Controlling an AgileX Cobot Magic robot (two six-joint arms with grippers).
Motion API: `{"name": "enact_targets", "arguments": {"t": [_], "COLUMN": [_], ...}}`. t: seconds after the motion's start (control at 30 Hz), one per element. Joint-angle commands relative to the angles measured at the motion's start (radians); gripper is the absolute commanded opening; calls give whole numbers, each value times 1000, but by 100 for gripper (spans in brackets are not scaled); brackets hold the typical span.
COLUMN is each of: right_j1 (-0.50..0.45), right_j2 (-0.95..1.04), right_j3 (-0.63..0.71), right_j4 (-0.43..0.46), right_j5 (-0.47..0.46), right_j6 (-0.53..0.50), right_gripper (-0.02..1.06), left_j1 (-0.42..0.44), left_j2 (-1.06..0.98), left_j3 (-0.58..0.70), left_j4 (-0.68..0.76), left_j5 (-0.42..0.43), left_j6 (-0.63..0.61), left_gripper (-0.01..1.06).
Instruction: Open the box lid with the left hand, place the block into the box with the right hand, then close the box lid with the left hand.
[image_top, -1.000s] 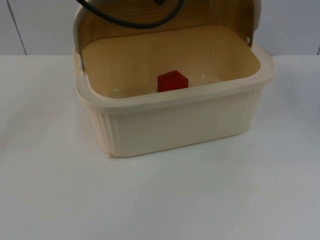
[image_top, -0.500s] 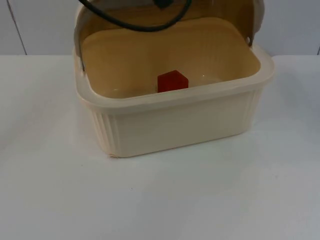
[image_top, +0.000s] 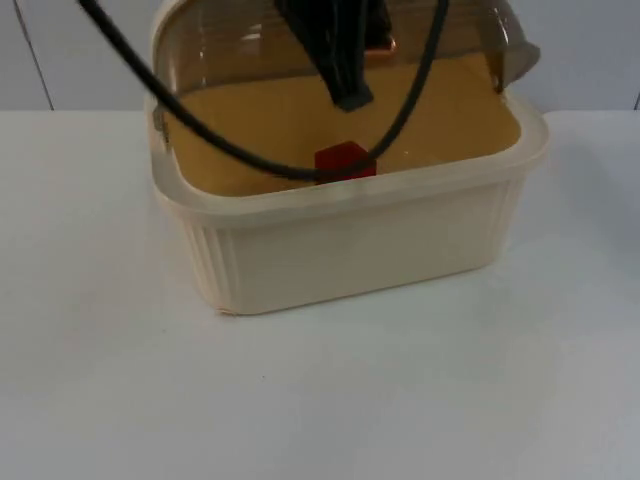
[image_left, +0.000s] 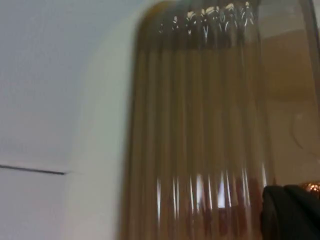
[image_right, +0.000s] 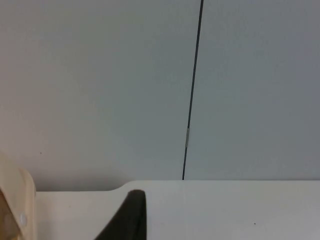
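One cream box (image_top: 350, 240) stands at centre frame in the top view, upper half, on the white table (image_top: 320, 400). One red block (image_top: 345, 162) sits inside it on the floor, near the front wall; placement is judged complete. One brown see-through lid (image_top: 230, 55), hinged at the back, stands partly lowered over the opening, not yet seated on the rim.

Left gripper (image_top: 352, 95) hangs over the box interior at upper centre of the top view, at the lid's front edge. It is clenched; whether on the lid cannot be told. The left wrist view shows the lid's ribbed panel (image_left: 200, 125) close ahead.

Right gripper (image_right: 131, 215): one dark fingertip visible, facing the partition wall (image_right: 100, 90) beside the box corner; state cannot be told. This arm waits.

Handling, as judged: lid is thin, stiff, glossy plastic, light, likely slippery; best taken at its front edge and lowered along the hinge arc. Block is small, rigid, light.
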Motion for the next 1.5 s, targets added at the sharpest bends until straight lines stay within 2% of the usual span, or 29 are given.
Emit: {"name": "enact_targets", "arguments": {"t": [0.0, 0.13, 0.27, 0.43, 0.53, 0.57, 0.63, 0.73, 0.8, 0.9, 1.0, 1.1, 1.13, 1.27, 1.3, 1.47], "right_j1": [-3, -3, -3, -3, -3, -3, -3, -3, -3, -3, -3, -3, -3, -3, -3, -3], "right_j2": [-10, -21, -29, -29, -29, -29, -29, -29, -29, -29, -29, -29, -29, -29, -29, -29], "right_j3": [0, 0, 0, 0, 0, 0, 0, 0, 0, 0, 0, 0, 0, 0, 0, 0], "right_j4": [-5, -5, -5, -5, -5, -5, -5, -5, -5, -3, -3, -3, -3, -3, -3, -3], "right_j5": [5, 8, 12, 12, 6, 6, 0, 0, 2, 4, 4, 4, 4, 6, 6, 6], "right_j6": [2, 2, 2, 2, 2, 2, 2, 2, 2, 2, 2, 2, 2, 2, 2, 2], "right_gripper": [105, 105, 105, 105, 105, 105, 105, 105, 105, 105, 105, 105, 105, 105, 105, 105], "left_j1": [-9, -43, -64, -82, -84, -84, -84, -84, -69, -9, 42, 136, 136, 272, 272, 510], "left_j2": [-3, -15, -18, -72, -134, -134, -191, -247, -302, -392, -455, -526, -526, -608, -608, -657], "left_j3": [71, 231, 310, 331, 331, 331, 331, 331, 331, 331, 331, 333, 333, 414, 414, 470], "left_j4": [37, 35, 24, -129, -315, -315, -397, -422, -422, -413, -392, -280, -280, 21, 21, 40], "left_j5": [-21, -170, -188, -113, -18, -18, 60, 74, 62, 32, 27, 49, 49, -14, -14, -71], "left_j6": [-24, -27, -31, -49, -135, -135, -211, -276, -382, -511, -537, -659, -659, -939, -939, -970], "left_gripper": [0, 0, 0, 0, 0, 0, 0, 0, 0, 0, 0, 0, 0, 0, 0, 0]}}
